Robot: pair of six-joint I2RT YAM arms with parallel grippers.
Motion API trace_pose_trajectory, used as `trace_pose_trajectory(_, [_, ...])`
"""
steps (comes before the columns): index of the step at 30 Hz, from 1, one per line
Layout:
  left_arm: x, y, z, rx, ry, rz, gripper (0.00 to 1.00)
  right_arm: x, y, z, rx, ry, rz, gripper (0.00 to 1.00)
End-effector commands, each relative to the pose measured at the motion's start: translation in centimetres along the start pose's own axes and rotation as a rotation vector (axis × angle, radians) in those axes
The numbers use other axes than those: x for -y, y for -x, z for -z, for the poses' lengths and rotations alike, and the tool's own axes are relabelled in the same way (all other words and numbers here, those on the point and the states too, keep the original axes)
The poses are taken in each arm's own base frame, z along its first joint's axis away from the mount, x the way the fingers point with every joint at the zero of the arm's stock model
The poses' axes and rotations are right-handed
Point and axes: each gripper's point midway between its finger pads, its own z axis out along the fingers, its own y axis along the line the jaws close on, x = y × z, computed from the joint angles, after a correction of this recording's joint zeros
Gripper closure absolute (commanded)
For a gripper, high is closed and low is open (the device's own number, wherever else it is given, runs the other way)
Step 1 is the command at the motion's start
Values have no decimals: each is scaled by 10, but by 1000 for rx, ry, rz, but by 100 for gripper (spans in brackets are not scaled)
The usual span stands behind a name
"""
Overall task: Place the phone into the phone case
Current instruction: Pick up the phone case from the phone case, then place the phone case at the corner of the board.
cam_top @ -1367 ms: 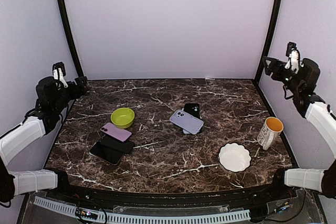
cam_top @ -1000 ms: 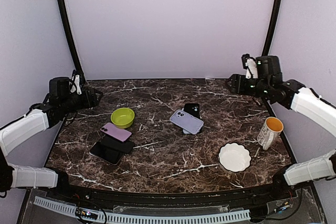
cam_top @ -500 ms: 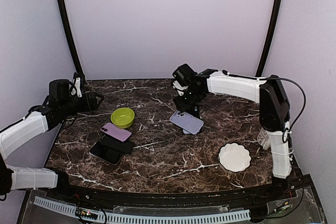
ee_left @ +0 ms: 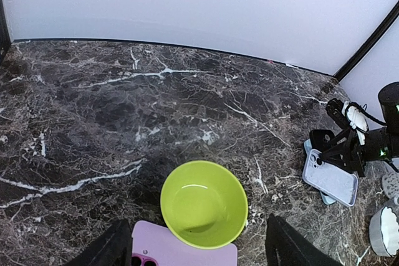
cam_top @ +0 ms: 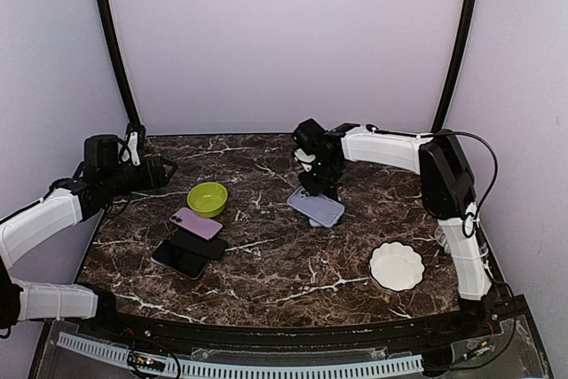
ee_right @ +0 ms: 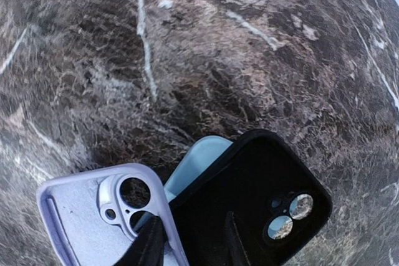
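An empty lavender phone case (ee_right: 81, 216) lies camera cut-out up, overlapping a empty black phone (ee_right: 262, 197) case with two camera holes. Both rest on a light blue case (ee_right: 196, 163). My right gripper (ee_right: 190, 244) is down on this pile (cam_top: 315, 206). Its fingers are close together, one at the lavender case's rim and the other on the black case. I cannot make out a grip. My left gripper (ee_left: 199, 253) hangs open at the far left (cam_top: 164, 170), to the left of a green bowl (ee_left: 204, 202) and a pink phone (ee_left: 181, 255).
The green bowl (cam_top: 207, 198) sits left of centre. The pink phone (cam_top: 196, 223) lies on black phones (cam_top: 188, 255) in front of it. A white scalloped dish (cam_top: 397, 265) is at the front right. My right arm stretches over the back right of the table.
My right arm swung in from the far right to the middle pile, lowered onto it, and its fingers drew closer together. The left arm moved a little lower and to the right.
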Motion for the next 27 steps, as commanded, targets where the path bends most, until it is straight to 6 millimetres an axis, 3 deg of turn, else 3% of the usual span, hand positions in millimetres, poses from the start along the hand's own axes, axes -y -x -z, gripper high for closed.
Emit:
trace_pose_trajectory(1, [6,-1,-2,-5,-33,7,26,-2,-17,-3,-49,17,-25,78])
trace_pose_trajectory(6, [6,-1,-3,-13,-32,7,26,-5,-14,10,-40,49,-85,99])
trace_pose_trajectory(12, [7,1,-1,-3,-34,5,27,4,0,61,74,51,-249,100])
trace_pose_trajectory(15, [9,1,0,-2,-44,10,27,-2,-3,82,133,91,-356,100])
trace_pose_trajectory(22, [6,2,2,10,-25,36,28,-36,-55,111,243,164,-660,100])
trace_pose_trajectory(27, [14,5,4,23,-69,16,28,-80,-104,103,191,143,-751,100])
